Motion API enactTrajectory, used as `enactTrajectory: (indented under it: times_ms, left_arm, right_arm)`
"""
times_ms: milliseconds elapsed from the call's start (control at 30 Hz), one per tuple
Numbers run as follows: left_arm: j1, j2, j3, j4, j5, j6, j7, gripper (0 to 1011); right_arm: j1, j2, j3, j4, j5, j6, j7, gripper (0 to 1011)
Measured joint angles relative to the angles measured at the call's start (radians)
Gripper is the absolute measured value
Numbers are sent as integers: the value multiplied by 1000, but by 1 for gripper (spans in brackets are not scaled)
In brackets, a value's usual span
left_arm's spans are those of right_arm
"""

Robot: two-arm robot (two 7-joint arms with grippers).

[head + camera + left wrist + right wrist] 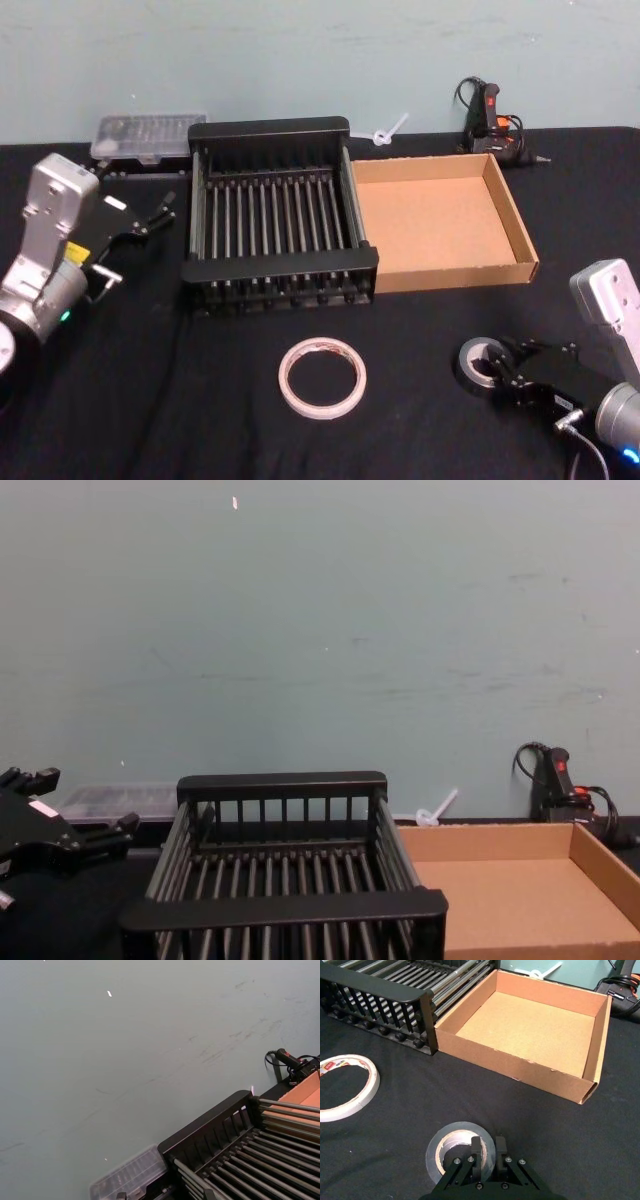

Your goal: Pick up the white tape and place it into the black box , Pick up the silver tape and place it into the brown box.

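Note:
The white tape (322,377) lies flat on the black cloth in front of the black box (280,135); it also shows in the right wrist view (350,1085). The silver tape (451,1135) lies on the cloth at the front right, below the brown box (520,225). My right gripper (489,1149) is down on it, its fingers pinching the roll's near wall, one inside the hole and one outside. My left gripper (158,216) hovers open and empty to the left of the black box (285,785). Both boxes hold nothing.
A clear plastic case (148,137) sits beside the black box at the back left. A black and red tool with a cable (490,118) and a white plastic piece (390,130) lie along the back wall. Bare black cloth spreads between the two tapes.

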Motion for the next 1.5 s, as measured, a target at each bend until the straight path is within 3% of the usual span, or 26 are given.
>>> enactTrajectory:
  times_ms: [300, 733, 1033, 1500]
  left_arm:
    - [0, 0, 0, 0, 0, 0, 0, 1001]
    - [0, 0, 0, 0, 0, 0, 0, 1001]
    - [0, 0, 0, 0, 0, 0, 0, 1001]
    - [0, 0, 0, 0, 0, 0, 0, 1001]
  right_arm:
    - [-3, -6, 16, -7, 1, -14, 42, 172]
    - [35, 21, 32, -52, 7, -56, 104, 172]
    - [127, 16, 23, -31, -7, -85, 116, 172]
    - [327, -48, -22, 105, -36, -96, 118, 172]
